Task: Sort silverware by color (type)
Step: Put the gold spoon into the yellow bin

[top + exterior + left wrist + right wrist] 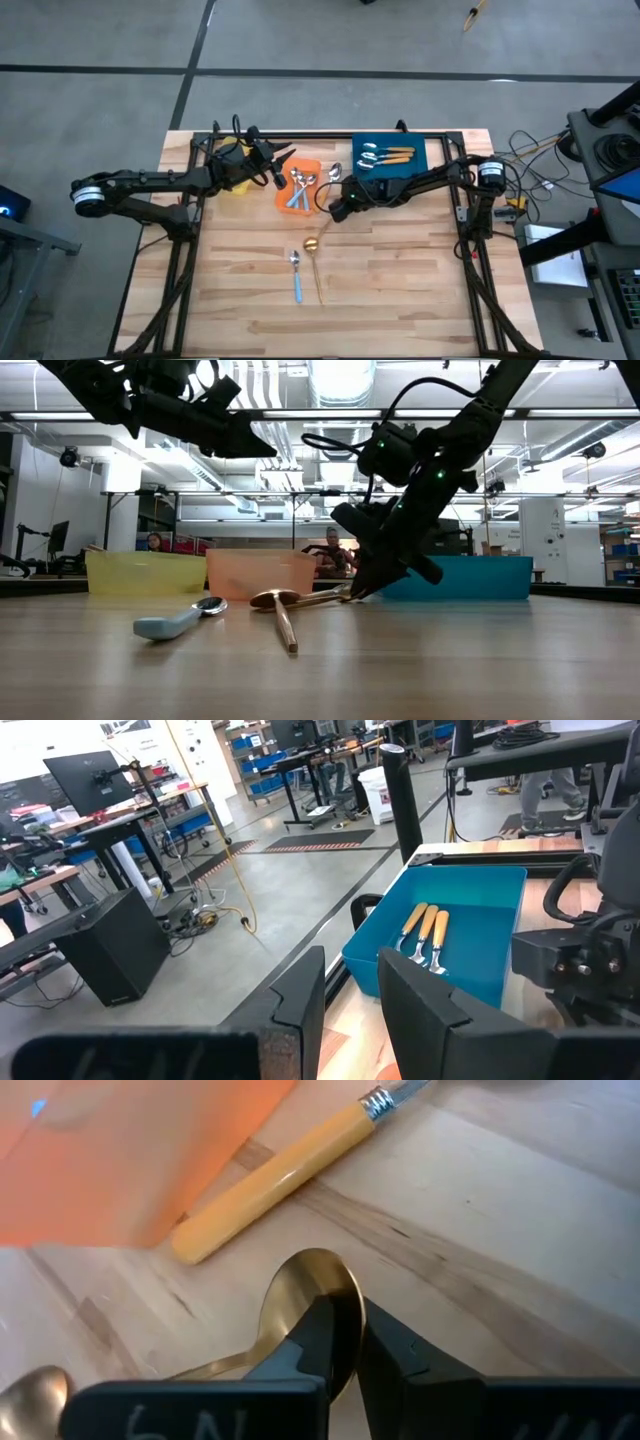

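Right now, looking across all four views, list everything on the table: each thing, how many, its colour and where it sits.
plastic bins: three; yellow, orange, blue; far edge of the table
orange-handled spoons: three in the blue bin; one beside the orange bin
blue-handled spoons: several in the orange bin; one mid-table
all-gold spoons: two; one lying mid-table, one gripped
wooden table: one, light
left gripper: open, above the bins
right gripper: shut on one all-gold spoon
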